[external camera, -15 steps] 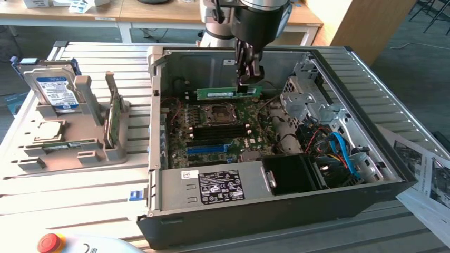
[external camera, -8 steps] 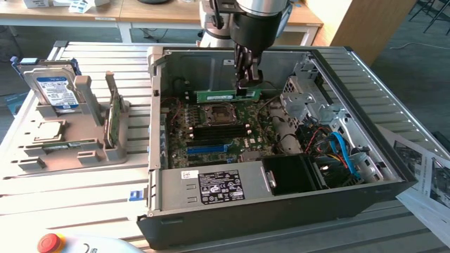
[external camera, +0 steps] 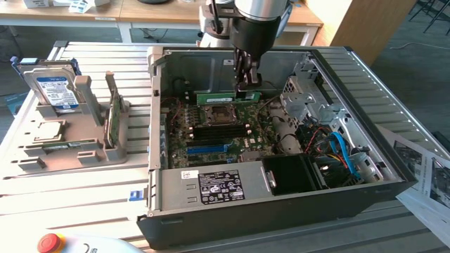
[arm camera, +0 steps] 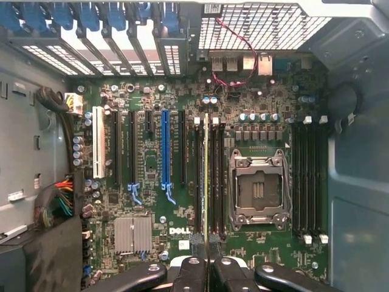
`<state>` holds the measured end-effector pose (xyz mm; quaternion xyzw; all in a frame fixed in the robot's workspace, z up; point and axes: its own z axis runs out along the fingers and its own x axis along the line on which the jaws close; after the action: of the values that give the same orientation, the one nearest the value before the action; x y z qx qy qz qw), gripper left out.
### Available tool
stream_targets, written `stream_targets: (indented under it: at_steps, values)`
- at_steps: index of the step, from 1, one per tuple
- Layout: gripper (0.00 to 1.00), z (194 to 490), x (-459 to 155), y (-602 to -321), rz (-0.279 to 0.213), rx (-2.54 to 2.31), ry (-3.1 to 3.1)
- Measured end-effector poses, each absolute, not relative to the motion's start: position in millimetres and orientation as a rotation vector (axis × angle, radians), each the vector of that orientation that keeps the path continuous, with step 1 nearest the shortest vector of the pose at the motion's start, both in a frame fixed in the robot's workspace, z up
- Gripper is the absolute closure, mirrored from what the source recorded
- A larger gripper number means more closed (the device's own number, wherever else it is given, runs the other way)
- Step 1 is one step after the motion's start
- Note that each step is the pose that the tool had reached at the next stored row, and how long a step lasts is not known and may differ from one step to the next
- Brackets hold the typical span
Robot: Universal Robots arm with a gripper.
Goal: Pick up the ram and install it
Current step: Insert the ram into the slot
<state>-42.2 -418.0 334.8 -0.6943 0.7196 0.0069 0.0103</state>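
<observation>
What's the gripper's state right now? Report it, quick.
Gripper: closed, holding the ram over the motherboard.

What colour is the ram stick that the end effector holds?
Green; the ram shows best in the exterior view.

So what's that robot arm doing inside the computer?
The robot's gripper is shut on the ram, a thin green stick, and holds it inside the open computer case. Seen from the wrist, the stick is edge-on and lined up with the black slots next to the empty processor socket. It is still above the board, not in a slot.
</observation>
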Motion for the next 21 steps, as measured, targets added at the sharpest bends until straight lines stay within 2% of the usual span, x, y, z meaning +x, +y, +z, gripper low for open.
stream_targets:
  at_steps: [21]
  values:
    - [0.88,313,-43,-418,0.021,-2.157,2.256]
